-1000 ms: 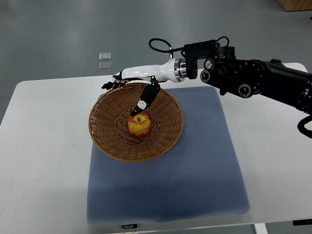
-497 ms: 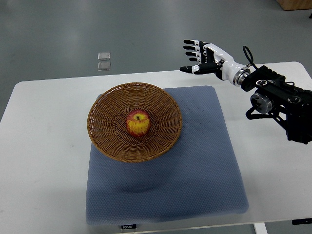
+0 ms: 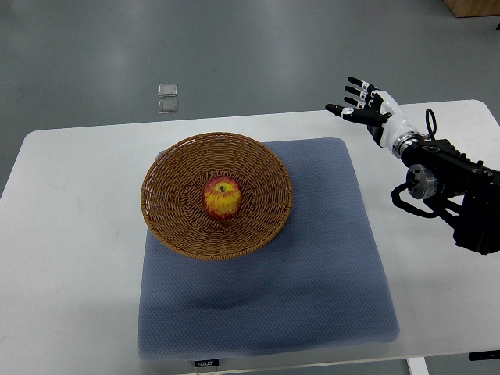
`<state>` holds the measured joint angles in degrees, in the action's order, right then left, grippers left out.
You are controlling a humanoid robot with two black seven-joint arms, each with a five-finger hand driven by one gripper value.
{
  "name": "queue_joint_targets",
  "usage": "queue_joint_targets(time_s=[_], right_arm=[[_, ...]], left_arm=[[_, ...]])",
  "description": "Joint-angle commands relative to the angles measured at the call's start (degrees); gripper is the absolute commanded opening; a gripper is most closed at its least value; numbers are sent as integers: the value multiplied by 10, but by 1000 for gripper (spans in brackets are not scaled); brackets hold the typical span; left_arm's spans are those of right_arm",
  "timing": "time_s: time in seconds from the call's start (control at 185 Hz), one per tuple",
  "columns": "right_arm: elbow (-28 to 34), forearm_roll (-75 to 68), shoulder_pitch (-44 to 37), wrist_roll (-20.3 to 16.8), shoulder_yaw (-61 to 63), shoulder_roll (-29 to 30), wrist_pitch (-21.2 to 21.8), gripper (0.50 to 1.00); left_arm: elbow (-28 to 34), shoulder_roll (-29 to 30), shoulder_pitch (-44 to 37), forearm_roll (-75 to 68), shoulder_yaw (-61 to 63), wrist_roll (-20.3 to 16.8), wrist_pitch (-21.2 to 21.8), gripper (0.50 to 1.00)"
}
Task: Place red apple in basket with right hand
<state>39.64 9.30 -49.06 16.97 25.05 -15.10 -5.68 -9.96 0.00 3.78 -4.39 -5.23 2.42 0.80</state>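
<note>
Open top above basket [image 3: 168, 219]

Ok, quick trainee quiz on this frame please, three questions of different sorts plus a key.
1. True or false: the red apple lies inside the basket.
2. Multiple choice: the right hand is A) over the basket, B) gripping the apple, C) up at the table's far right, fingers spread, holding nothing.
3. Fill in: the basket sits on a blue ____.

Key: 1 true; 2 C; 3 mat.
</note>
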Motion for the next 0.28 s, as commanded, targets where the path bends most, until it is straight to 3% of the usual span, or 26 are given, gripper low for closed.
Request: queue_joint_targets(time_s=[0.0,0.276], right_arm=[[0,-2,5,2,-1,3,0,921],[1,1,10,6,-2,6,0,921]], left_arm=[[-1,0,0,0,0,0,0,1000],[-1,0,0,0,-1,0,0,1000]])
